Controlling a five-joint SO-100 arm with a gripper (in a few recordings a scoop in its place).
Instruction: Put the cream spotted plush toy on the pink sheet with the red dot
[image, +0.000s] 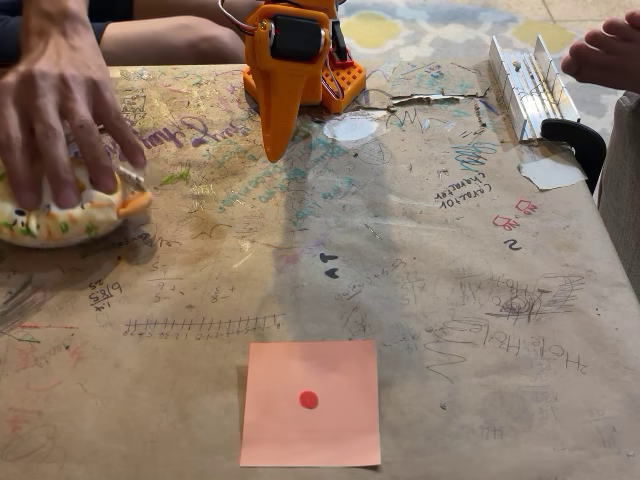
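The cream spotted plush toy lies at the table's left edge in the fixed view, pressed under a person's hand; its orange nub pokes out to the right. The pink sheet with the red dot lies flat near the front edge, centre. My orange gripper hangs at the back of the table, pointing down, well apart from both. Its fingers look drawn together into one tip with nothing between them.
The table is covered in brown paper full of scribbles. A metal bracket and a black clamp sit at the back right, with a white scrap beside them. A bare foot shows at top right.
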